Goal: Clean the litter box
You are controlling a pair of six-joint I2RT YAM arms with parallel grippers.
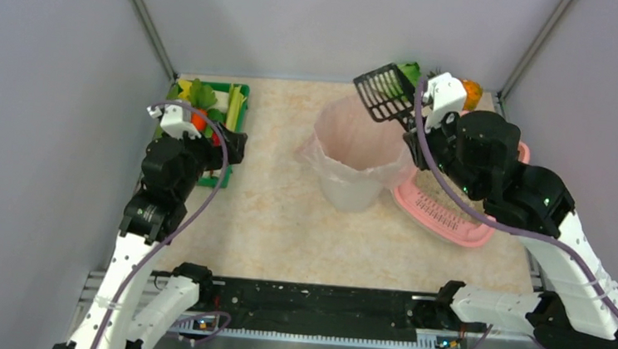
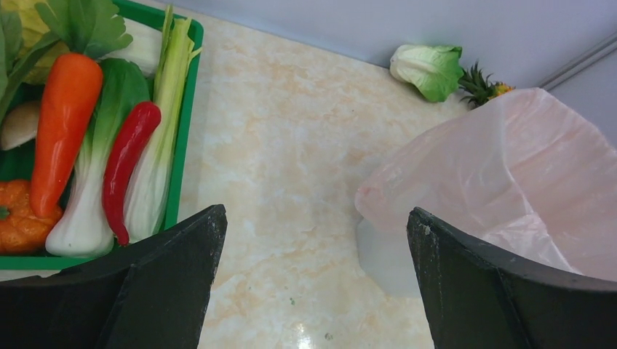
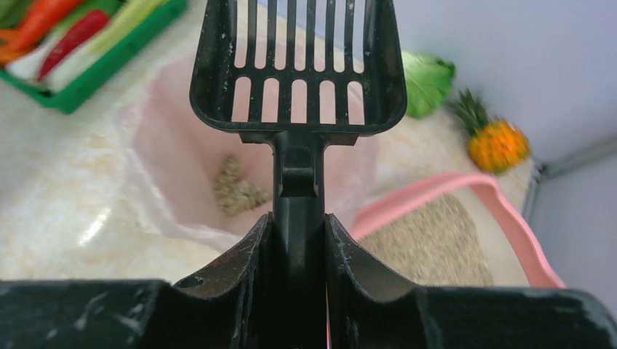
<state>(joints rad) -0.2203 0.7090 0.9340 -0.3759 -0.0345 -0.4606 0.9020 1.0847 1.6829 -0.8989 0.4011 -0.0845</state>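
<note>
The pink litter box [image 1: 452, 223] sits to the right of the bin, its rim [image 3: 444, 187] around beige granules [image 3: 429, 240]. My right gripper [image 3: 298, 225] is shut on the handle of a black slotted scoop [image 3: 298, 65]. In the top view the scoop [image 1: 385, 93] is held above the far rim of the white bin with the pink liner [image 1: 356, 145]. A clump of litter [image 3: 236, 190] lies inside the liner. My left gripper [image 2: 316, 225] hangs open with nothing between its fingers. From above, the left gripper [image 1: 233, 146] is over the tray's right part.
A green tray [image 1: 242, 103] of toy vegetables stands at the far left, its rim [image 2: 185, 131] below my left fingers. A cabbage [image 2: 429, 69] and a small pineapple [image 3: 495, 138] lie by the back wall. Side walls close in the table.
</note>
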